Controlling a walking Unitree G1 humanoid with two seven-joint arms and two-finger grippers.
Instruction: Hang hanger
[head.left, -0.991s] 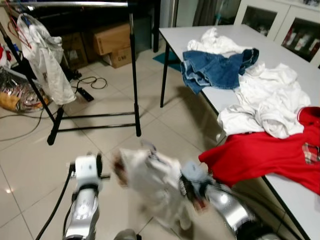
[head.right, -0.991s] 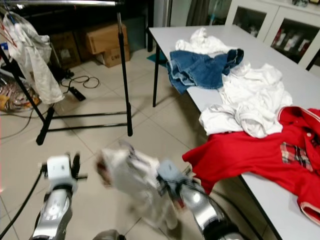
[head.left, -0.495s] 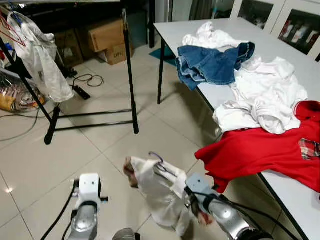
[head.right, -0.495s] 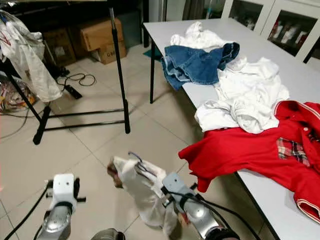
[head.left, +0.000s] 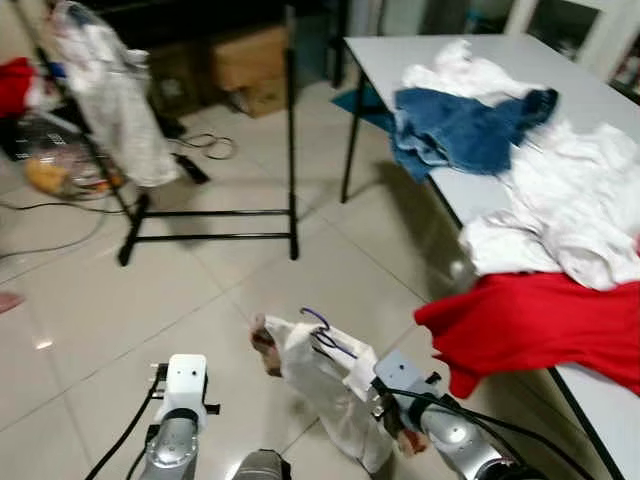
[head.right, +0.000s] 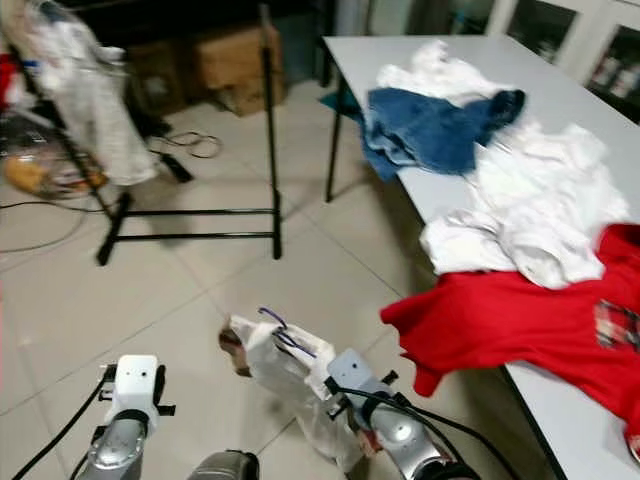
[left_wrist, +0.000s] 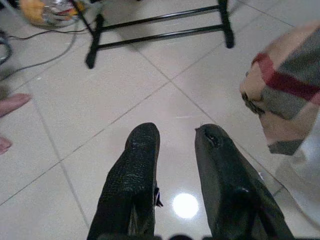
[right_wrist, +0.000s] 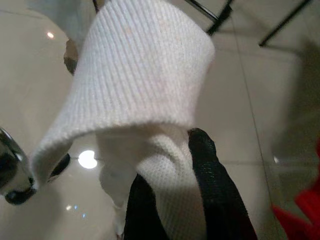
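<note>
Right wrist view, grip: the right gripper (right_wrist: 170, 200) has its two black fingers (right_wrist: 212, 190) clenched on the white garment (right_wrist: 145, 85), ribbed cuff folded over the fingertips.
Left wrist view, grip: the left gripper (left_wrist: 172, 165) has its fingers parted and holds nothing; bare floor tile lies beyond them, with a plaid-lined edge of the garment at the right of the frame.
Location of task item: in the left eye view the white garment on its hanger (head.left: 322, 332) sits at lower centre, carried by the right gripper (head.left: 392, 420) above the floor, just beside the red shirt (head.left: 540, 330) that droops off the table (head.left: 600, 400).
Orientation: the hanger's purple hook points toward upper left of the frame, toward the rack; judged long axis runs from upper left to lower right, with the cloth drooping below it.
Change: against the pictures of a second ago the held garment is sharper but the background is blurred, and the whole scene has shifted rightward in frame, so the camera has turned; the rack base (head.left: 210, 212) now lies upper centre-left, where it earlier lay further left.
Meaning for task: judged in transit; garment secured, not yet hung. Rack well apart from the load.
Far field: a white garment already hanging (head.left: 110, 90) at upper left; jeans (head.left: 460, 130) and white laundry (head.left: 570, 210) on the table at upper right.
</note>
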